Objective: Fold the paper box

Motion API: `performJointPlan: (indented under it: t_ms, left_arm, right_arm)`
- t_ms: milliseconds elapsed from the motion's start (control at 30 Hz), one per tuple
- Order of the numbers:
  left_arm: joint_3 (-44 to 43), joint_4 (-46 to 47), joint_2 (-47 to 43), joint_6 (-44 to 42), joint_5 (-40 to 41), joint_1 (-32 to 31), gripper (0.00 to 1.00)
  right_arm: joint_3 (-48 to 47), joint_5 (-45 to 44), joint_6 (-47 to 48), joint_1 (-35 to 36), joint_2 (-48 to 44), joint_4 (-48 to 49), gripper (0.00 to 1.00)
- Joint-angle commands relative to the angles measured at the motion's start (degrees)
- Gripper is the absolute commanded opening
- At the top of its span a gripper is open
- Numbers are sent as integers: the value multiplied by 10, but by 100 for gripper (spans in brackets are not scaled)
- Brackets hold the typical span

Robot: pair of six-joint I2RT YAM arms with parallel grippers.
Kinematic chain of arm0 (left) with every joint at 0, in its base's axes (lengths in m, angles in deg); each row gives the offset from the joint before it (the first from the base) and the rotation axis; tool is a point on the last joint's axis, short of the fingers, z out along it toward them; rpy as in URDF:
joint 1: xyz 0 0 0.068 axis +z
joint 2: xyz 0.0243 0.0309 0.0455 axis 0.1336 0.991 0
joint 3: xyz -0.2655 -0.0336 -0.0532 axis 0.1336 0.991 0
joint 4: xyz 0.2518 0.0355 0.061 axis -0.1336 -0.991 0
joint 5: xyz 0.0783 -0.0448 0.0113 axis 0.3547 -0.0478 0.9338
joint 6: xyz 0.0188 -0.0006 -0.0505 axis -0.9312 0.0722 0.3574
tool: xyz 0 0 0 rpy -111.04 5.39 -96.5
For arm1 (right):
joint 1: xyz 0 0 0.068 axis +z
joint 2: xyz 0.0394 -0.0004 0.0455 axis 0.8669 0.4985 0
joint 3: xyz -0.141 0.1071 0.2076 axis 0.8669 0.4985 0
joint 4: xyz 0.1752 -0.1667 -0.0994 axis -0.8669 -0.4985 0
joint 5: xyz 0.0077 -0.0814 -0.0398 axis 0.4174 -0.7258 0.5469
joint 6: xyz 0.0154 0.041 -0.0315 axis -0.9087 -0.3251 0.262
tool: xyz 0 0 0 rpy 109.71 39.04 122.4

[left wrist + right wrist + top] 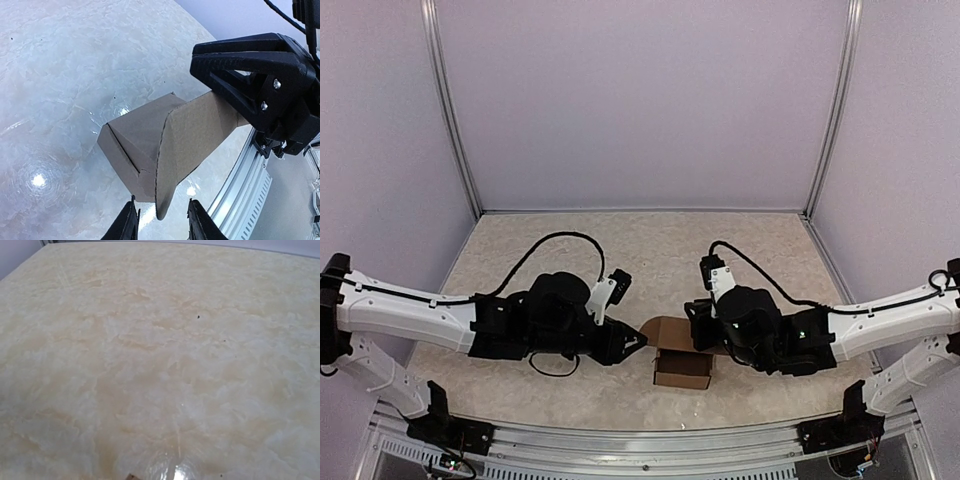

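Found the plain brown cardboard paper box (682, 368) at lower centre of the overhead frame, resting on the pale marbled counter (570, 250). Saw its long flap (200, 127) running from bottom centre to upper right of the left wrist view. Noted the left fingers (129, 226) parted either side of the flap's tip, clear of it, and the right fingers (250, 75) seemingly pinched on its far end. Judged the left arm nearer the free tip.
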Motion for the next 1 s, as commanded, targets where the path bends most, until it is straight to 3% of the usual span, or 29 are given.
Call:
performJointPlan:
  t_ms: [0, 300, 633, 967]
  left_arm:
    - [18, -53, -27, -17, 14, 14, 34]
    - [9, -79, -72, -44, -1, 47, 50]
    - [-68, -100, -35, -108, -90, 59, 65]
    - [-120, -129, 16, -177, -140, 70, 67]
  right_arm:
    - [14, 11, 22, 4, -36, -11, 20]
    - [30, 35, 38, 5, -129, -53, 27]
    - [71, 20, -9, 5, -289, -212, 39]
    - [93, 123, -69, 5, -365, -334, 43]
